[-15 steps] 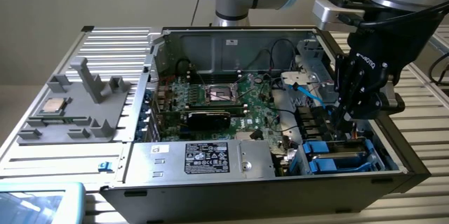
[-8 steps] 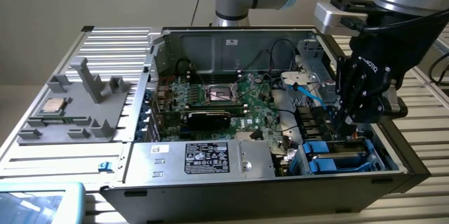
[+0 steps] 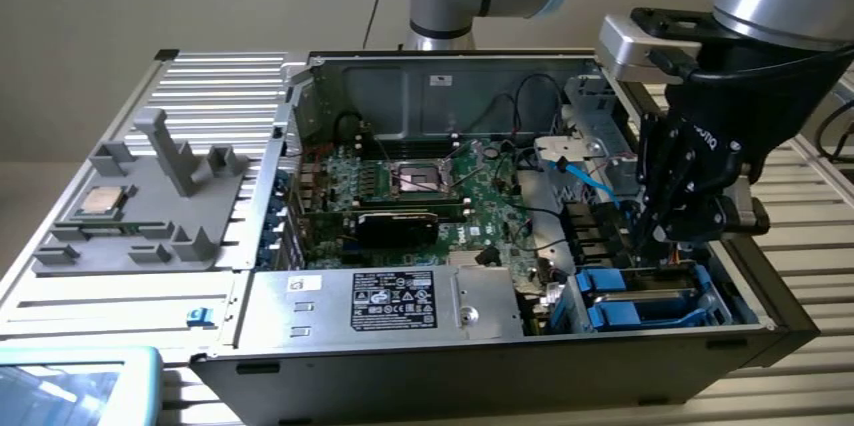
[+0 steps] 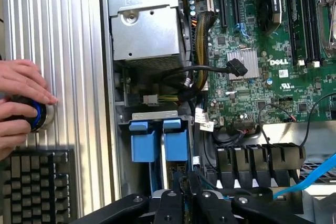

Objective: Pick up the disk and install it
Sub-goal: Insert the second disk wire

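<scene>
The disk (image 3: 627,311) sits in the drive bay at the front corner of the open computer case (image 3: 534,356), on the exterior view's right, with its blue plastic rails showing. In the wrist view its blue rail end (image 4: 176,141) stands beside a second blue-railed unit (image 4: 143,142). My gripper (image 3: 654,246) reaches down into the bay right over the disk. Its black fingers (image 4: 170,203) are drawn close together, so my gripper (image 4: 185,190) looks shut. Whether they pinch the disk's edge or only rest against it is hidden.
A silver box with a black label (image 3: 387,301) lies beside the bay, with the green motherboard (image 3: 427,186) behind it. A blue cable (image 3: 587,181) runs near my arm. A grey fixture holding a small square chip (image 3: 104,202) stands outside the case. A person's hands (image 4: 21,103) rest on a blue-ringed button beside a keyboard (image 4: 37,182).
</scene>
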You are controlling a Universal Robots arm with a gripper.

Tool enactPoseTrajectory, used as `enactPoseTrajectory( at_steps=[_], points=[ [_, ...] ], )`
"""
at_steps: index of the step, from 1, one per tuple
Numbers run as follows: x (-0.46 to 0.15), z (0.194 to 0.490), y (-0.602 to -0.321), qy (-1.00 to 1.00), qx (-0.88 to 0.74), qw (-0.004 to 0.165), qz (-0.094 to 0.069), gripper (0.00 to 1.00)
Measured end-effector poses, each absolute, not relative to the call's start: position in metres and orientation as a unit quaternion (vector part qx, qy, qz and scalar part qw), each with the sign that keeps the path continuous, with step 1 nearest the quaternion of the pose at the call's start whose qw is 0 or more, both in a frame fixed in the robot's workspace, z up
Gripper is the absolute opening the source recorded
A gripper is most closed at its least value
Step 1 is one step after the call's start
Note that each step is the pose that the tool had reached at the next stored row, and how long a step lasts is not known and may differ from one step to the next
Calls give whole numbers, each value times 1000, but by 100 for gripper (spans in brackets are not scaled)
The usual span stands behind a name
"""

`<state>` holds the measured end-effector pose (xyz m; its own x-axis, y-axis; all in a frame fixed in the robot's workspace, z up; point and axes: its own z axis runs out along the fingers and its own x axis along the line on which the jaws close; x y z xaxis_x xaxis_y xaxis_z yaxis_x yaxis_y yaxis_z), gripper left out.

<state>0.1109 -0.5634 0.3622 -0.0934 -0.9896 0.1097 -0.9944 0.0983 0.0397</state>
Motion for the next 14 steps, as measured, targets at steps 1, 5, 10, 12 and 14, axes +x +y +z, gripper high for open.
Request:
enactPoseTrajectory(
  at_steps=[1,5,10,12,14],
  points=[
    [111,361,-564,-739,671,53,21,15],
    [111,359,-566,-739,671,54,15,15],
    [111,359,-566,-739,672,55,14,15],
    [111,359,-566,-739,672,55,14,15],
    [111,359,-566,-739,672,55,14,15]
  ],
)
